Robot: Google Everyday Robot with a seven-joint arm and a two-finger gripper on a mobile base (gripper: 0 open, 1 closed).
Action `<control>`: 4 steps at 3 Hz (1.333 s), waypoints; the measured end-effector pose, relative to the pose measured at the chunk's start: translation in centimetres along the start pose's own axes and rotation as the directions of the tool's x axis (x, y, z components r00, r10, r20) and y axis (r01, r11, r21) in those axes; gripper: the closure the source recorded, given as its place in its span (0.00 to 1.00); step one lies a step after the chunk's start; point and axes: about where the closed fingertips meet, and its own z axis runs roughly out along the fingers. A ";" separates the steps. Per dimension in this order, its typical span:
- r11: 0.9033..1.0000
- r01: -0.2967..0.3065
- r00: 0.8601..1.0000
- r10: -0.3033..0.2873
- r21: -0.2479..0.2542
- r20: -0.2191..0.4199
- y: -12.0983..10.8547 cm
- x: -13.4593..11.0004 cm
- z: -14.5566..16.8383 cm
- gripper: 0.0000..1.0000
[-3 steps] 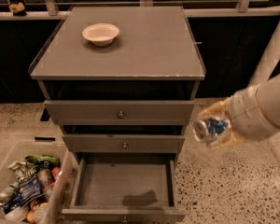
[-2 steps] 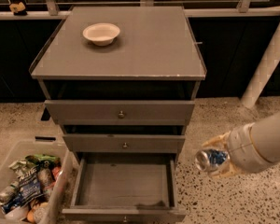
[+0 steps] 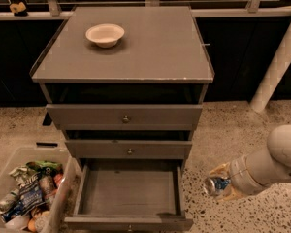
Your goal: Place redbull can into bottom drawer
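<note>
At near right, the gripper (image 3: 222, 183) pinches the redbull can (image 3: 212, 185), its long axis roughly level, shiny end toward nine o'clock. The open bottom drawer (image 3: 128, 194) lies at nine o'clock from it, just beside.

A cream bowl (image 3: 105, 34) sits back-left on the grey table (image 3: 155, 52). A clear plastic bin (image 3: 39, 150) of snack packets (image 3: 31, 197) stands on the speckled floor (image 3: 233, 125).
</note>
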 end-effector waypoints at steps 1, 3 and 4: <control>0.998 -0.032 0.999 0.032 -0.047 -0.006 -0.8 3.0 3.7 1.00; 0.996 -0.024 0.999 0.028 -0.087 0.044 -1.7 4.2 5.9 1.00; 0.984 0.078 0.982 -0.049 -0.157 0.180 -5.4 3.0 11.4 1.00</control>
